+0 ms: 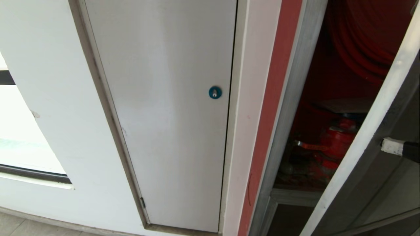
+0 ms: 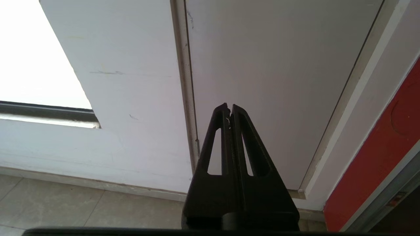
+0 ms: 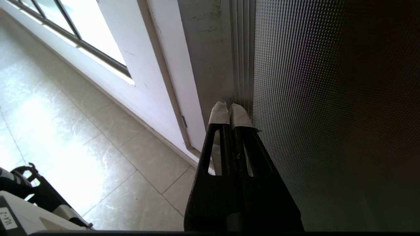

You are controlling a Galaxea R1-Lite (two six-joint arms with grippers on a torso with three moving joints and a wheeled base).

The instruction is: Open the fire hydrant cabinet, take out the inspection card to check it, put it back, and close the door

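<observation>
The fire hydrant cabinet (image 1: 297, 91) stands at the right of the head view, its aluminium frame around a red interior. Inside I see the coiled red hose (image 1: 361, 46) and the red hydrant valve (image 1: 339, 137). The door (image 1: 364, 137) hangs partly open and crosses the opening at a slant. My right gripper (image 1: 385, 146) comes in from the right edge, shut and empty. Its taped fingertips (image 3: 219, 113) rest against the door's aluminium stile (image 3: 210, 59), beside the dark textured glass (image 3: 328, 114). The inspection card is out of view. My left gripper (image 2: 229, 106) is shut and empty, parked low.
A plain white panel (image 1: 164, 114) with a blue round lock (image 1: 215, 92) fills the middle, next to a red wall strip (image 1: 275, 108). A window (image 1: 19, 144) is at the left. Tiled floor (image 3: 82, 137) lies below, with part of the robot's base (image 3: 29, 203).
</observation>
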